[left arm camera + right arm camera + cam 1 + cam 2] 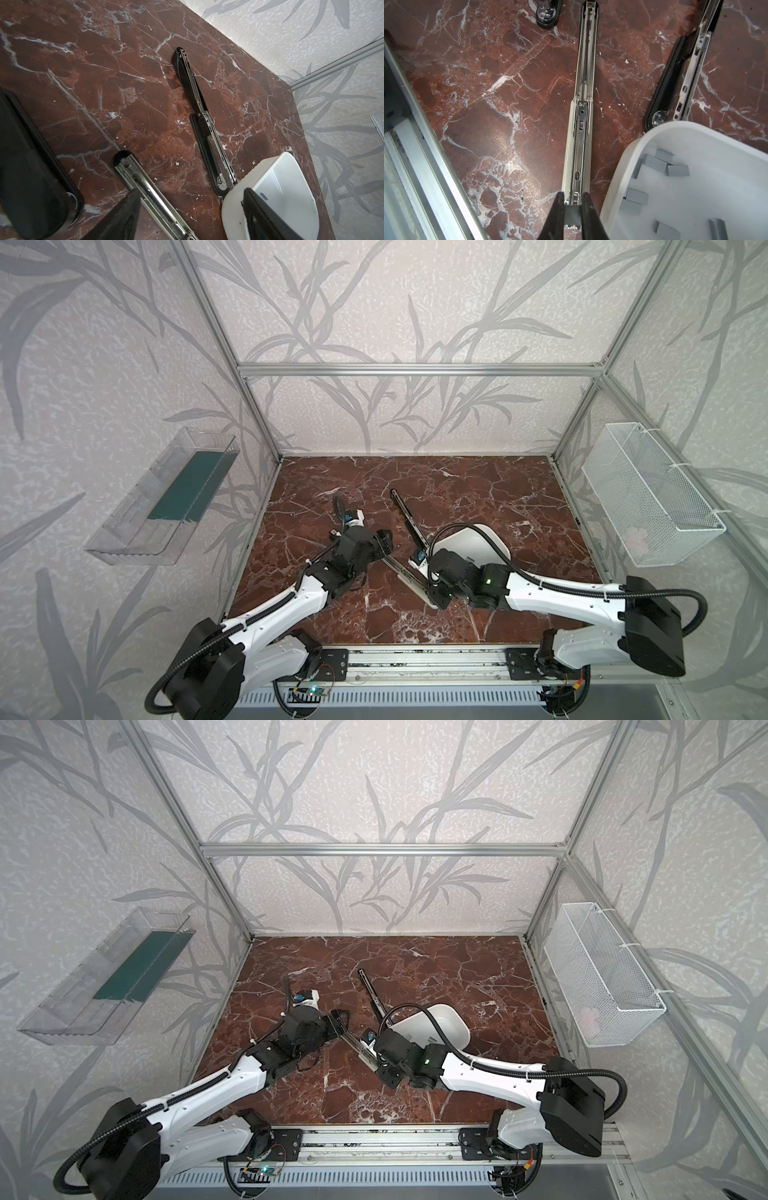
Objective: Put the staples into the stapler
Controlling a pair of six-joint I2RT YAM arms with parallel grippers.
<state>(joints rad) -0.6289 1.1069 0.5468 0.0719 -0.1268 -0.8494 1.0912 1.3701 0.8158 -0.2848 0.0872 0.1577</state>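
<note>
— What lies where on your table (478, 485)?
— Three staplers, all on it, one of them at the left. The near stapler (579, 128) lies in the middle, slanting away from me toward the left. The far stapler (409, 518) lies behind it, apart.
— And the staples (654, 164)?
— In the tray (618, 166), just right of the near stapler. Its rim is right at the far stapler's near end.
— Your pincers?
— My right pincer (573, 194) straddles the near stapler's nearest end, beside the tray. My left pincer (385, 540) hangs by its other end.

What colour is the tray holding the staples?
The tray is white, shown best in the right wrist view, with grey staples inside.
</note>
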